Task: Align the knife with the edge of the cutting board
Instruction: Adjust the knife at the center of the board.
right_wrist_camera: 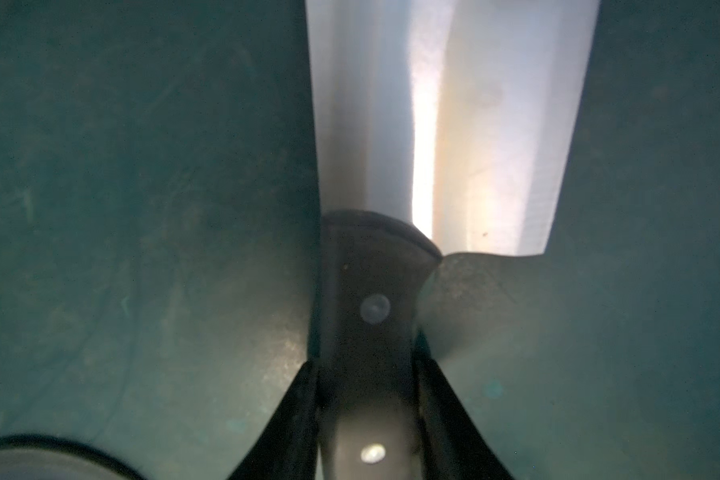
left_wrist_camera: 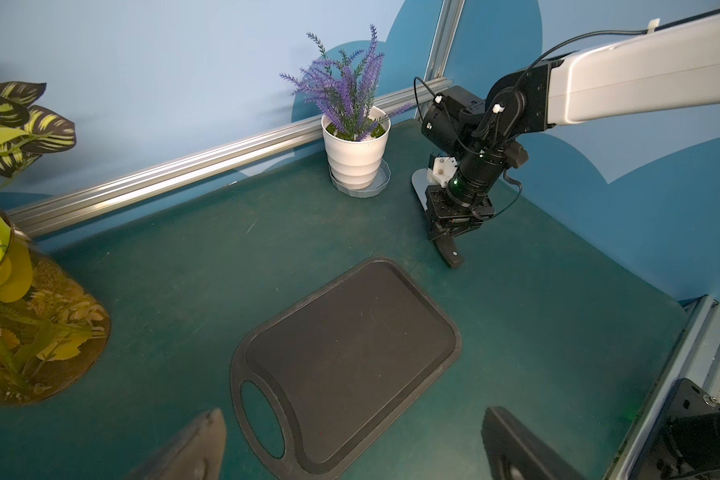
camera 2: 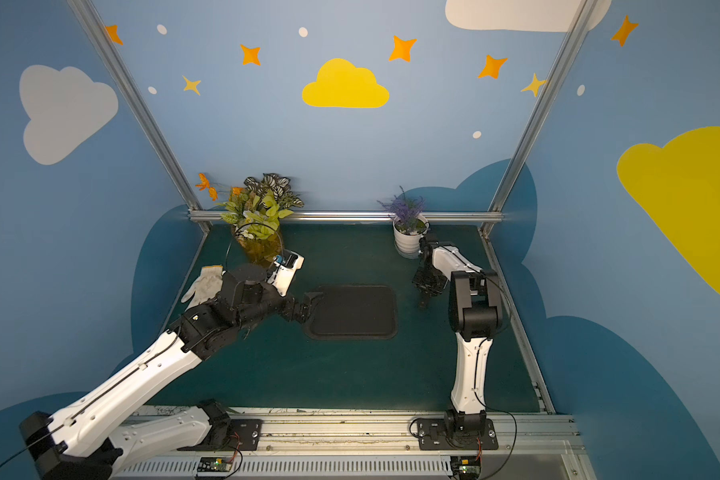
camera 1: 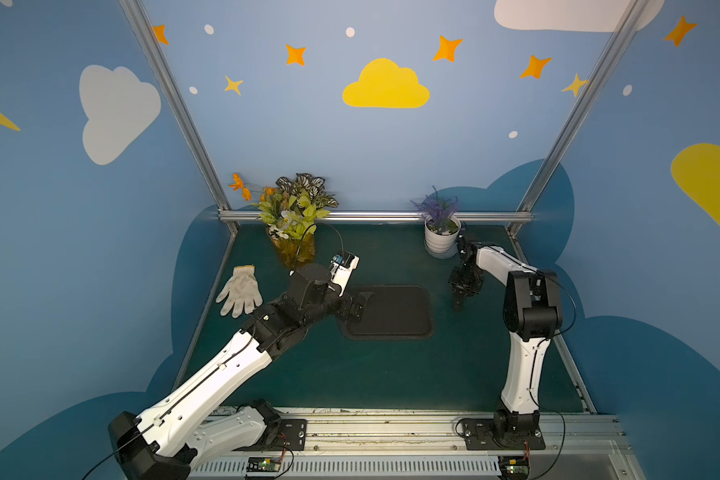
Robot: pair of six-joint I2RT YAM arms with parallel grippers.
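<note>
The black cutting board (camera 1: 391, 313) (camera 2: 354, 311) lies flat in the middle of the green mat, and its oval handle hole (left_wrist_camera: 262, 419) points toward the left arm. The knife lies on the mat to the right of the board, apart from it. Its silver blade (right_wrist_camera: 454, 124) points toward the white pot and its black riveted handle (left_wrist_camera: 450, 254) toward the front. My right gripper (right_wrist_camera: 366, 399) (left_wrist_camera: 443, 232) (camera 1: 460, 297) is shut on that handle, one finger on each side. My left gripper (left_wrist_camera: 354, 419) (camera 1: 360, 305) hangs open over the board's handle-hole end, holding nothing.
A white pot of lavender (camera 1: 441, 239) stands just behind the right gripper. A glass vase of flowers (camera 1: 294, 245) stands at the back left, with a white work glove (camera 1: 240, 291) on the mat beside the left arm. An aluminium rail (camera 1: 375, 216) bounds the back.
</note>
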